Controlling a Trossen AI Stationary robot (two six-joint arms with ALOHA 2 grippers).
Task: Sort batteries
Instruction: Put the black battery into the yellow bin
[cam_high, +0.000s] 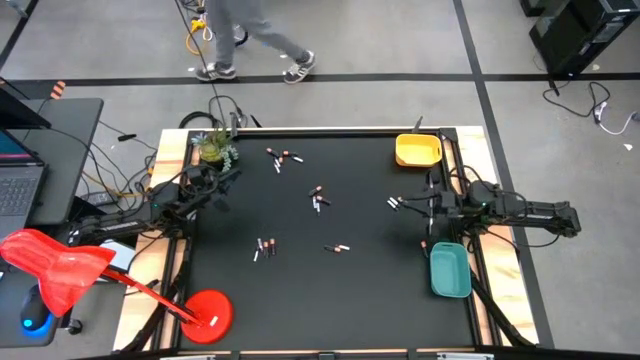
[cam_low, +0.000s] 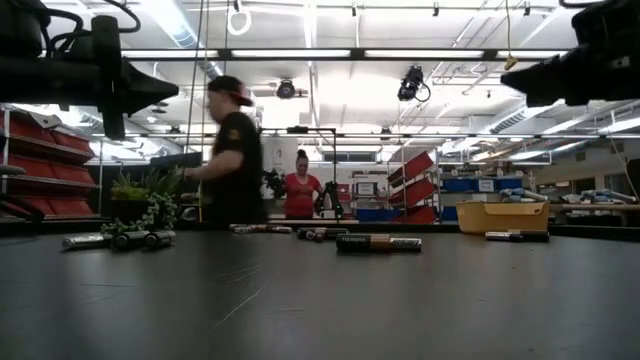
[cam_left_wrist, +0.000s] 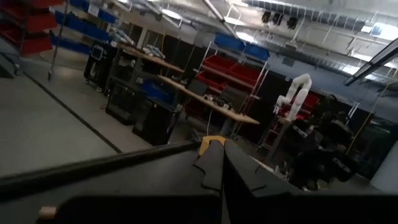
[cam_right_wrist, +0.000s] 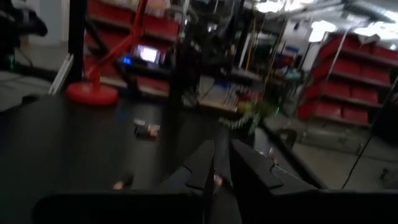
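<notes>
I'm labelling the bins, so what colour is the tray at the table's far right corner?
Yellow tray, clearest in the high view.

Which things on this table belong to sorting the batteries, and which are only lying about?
For the job:
small thin cylindrical batteries, scattered on the black mat
yellow plastic tray
teal plastic tray

Only lying about:
small green potted plant
red desk lamp

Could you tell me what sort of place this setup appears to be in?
Probably an industrial lab or workshop: red storage bins on shelving, strip lights overhead, workbenches beyond the black table, and people passing.
</notes>
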